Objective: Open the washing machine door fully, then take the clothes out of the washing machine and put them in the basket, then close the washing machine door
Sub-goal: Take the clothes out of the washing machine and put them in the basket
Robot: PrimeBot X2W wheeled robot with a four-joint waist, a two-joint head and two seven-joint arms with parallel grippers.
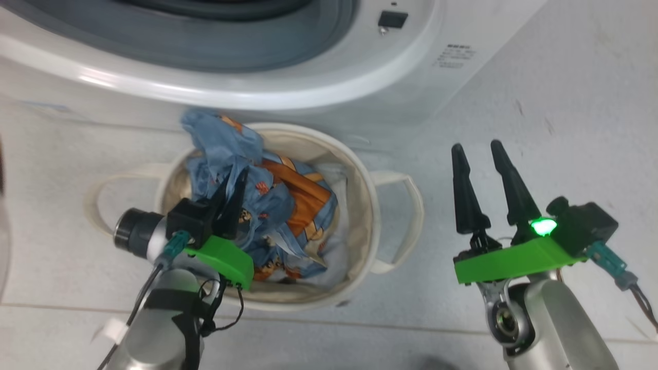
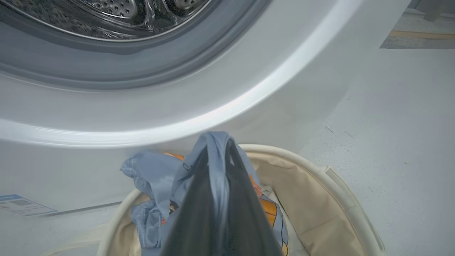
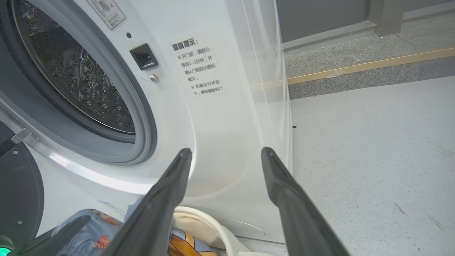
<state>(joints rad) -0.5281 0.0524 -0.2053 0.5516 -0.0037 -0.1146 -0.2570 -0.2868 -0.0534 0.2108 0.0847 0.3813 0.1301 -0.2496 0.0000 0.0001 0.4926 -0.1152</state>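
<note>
The cream canvas basket stands on the floor right in front of the white washing machine. In it lie the clothes: an orange-printed piece and a light blue piece bunched up over the far rim. My left gripper is over the basket, shut on the light blue fabric, which drapes over its fingertips. My right gripper hangs open and empty over the floor, right of the basket. The washing machine door stands open, its black rim at the left of the right wrist view, and the steel drum is exposed.
The basket's loop handles stick out to both sides. Grey floor stretches to the right of the machine. A printed notice and the door latch socket sit on the machine's front. A raised kerb runs behind.
</note>
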